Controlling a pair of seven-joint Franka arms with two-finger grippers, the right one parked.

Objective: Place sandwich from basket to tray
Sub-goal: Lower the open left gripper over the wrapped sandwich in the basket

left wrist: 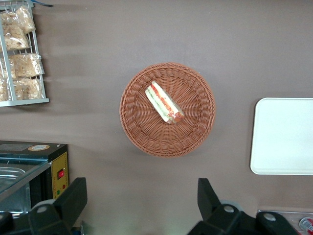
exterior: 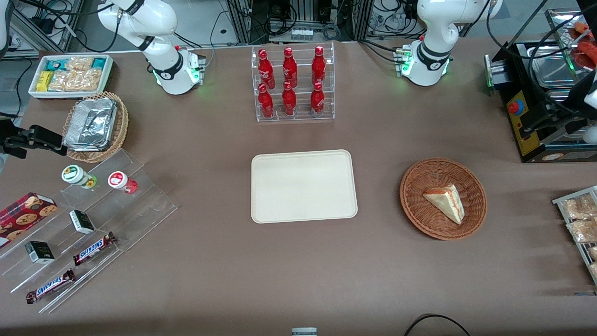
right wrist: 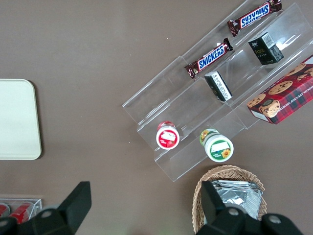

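Observation:
The sandwich (exterior: 445, 201), a pale triangular wedge with a red-orange edge, lies in the round reddish-brown basket (exterior: 419, 215) toward the working arm's end of the table. Beside the basket, at the table's middle, sits the cream tray (exterior: 303, 186) with nothing on it. In the left wrist view my gripper (left wrist: 141, 196) hangs high over bare tablecloth, its fingers (left wrist: 73, 197) wide apart and holding nothing. From up there I look down on the sandwich (left wrist: 164, 103), the basket (left wrist: 142, 134) and a corner of the tray (left wrist: 283, 137).
An acrylic rack of red bottles (exterior: 293, 84) stands farther from the front camera than the tray. A black machine with metal pans (exterior: 536, 116) and a wire rack of snack bags (exterior: 578, 224) flank the basket. Acrylic steps with snacks (exterior: 88, 224) lie toward the parked arm's end.

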